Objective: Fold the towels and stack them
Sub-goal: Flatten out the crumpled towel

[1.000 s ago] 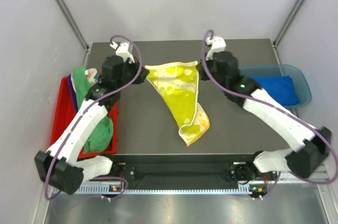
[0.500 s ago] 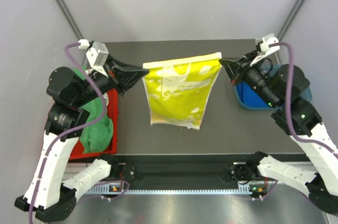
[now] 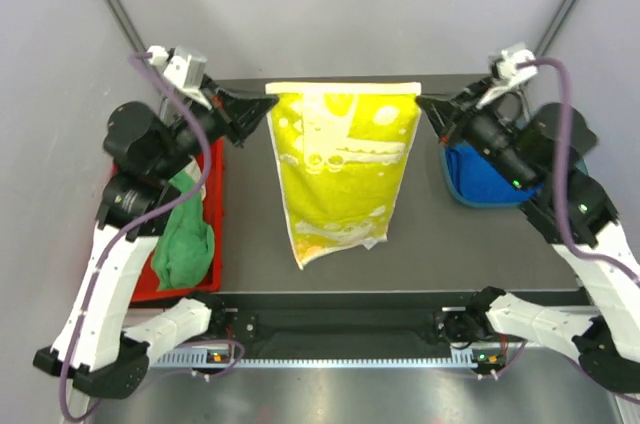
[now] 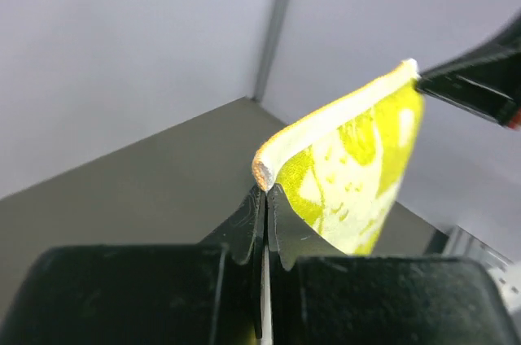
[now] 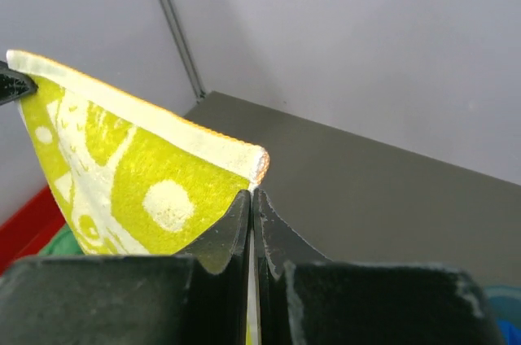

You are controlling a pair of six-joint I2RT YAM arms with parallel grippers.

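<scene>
The bright yellow towel (image 3: 340, 164) with white print hangs stretched flat above the table, held by its two top corners. My left gripper (image 3: 268, 107) is shut on its left top corner, which also shows in the left wrist view (image 4: 269, 174). My right gripper (image 3: 422, 104) is shut on its right top corner, which also shows in the right wrist view (image 5: 252, 168). The towel's lower edge dangles near the table's front. A green towel (image 3: 185, 244) lies in the red tray (image 3: 213, 204). A royal blue towel (image 3: 480, 179) lies in the translucent blue bin (image 3: 455, 192).
The dark table (image 3: 440, 244) lies below the hanging towel. Grey walls with metal posts close in the back and sides. The red tray stands at the table's left edge, the blue bin at its right edge.
Both grippers lifted the yellow towel's top corners up and apart from the table. The towel went from a crumpled triangle to a flat hanging sheet, and now hangs higher and longer.
</scene>
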